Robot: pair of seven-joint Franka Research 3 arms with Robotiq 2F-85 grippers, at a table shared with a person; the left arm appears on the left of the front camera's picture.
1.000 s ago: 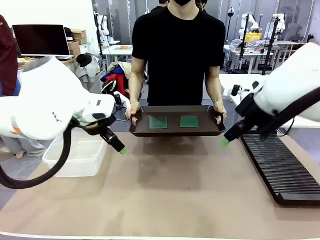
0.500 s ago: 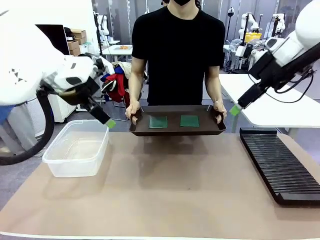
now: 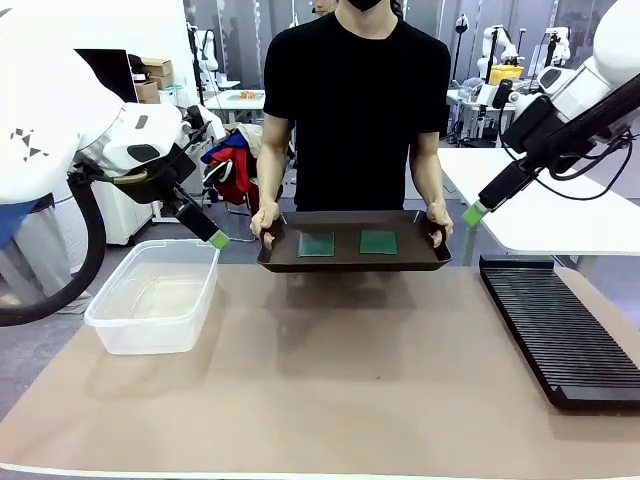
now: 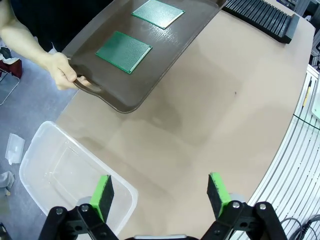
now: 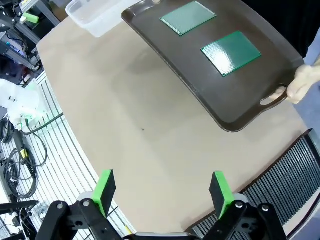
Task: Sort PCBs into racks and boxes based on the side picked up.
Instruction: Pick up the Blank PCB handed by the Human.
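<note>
A person holds a dark brown tray (image 3: 350,262) above the table's far edge, one hand on each handle. Two PCBs lie on it green face up, side by side: one (image 3: 316,244) on the left, one (image 3: 379,242) on the right. They also show in the left wrist view (image 4: 123,51) (image 4: 158,12) and the right wrist view (image 5: 188,17) (image 5: 231,52). My left gripper (image 3: 218,240) (image 4: 160,195) hangs open and empty over the box (image 3: 155,297), left of the tray. My right gripper (image 3: 474,213) (image 5: 162,191) is open and empty, raised right of the tray, above the rack (image 3: 560,330).
The clear box (image 4: 65,175) stands at the table's left, the black slotted rack (image 5: 280,187) along its right edge. Bare brown table top (image 3: 350,380) lies between them in front of the tray. A white table stands behind the rack.
Both arms have lifted and swung outward from low beside the tray, the left toward the box, the right up over the rack. The tray and boards have stayed put.
</note>
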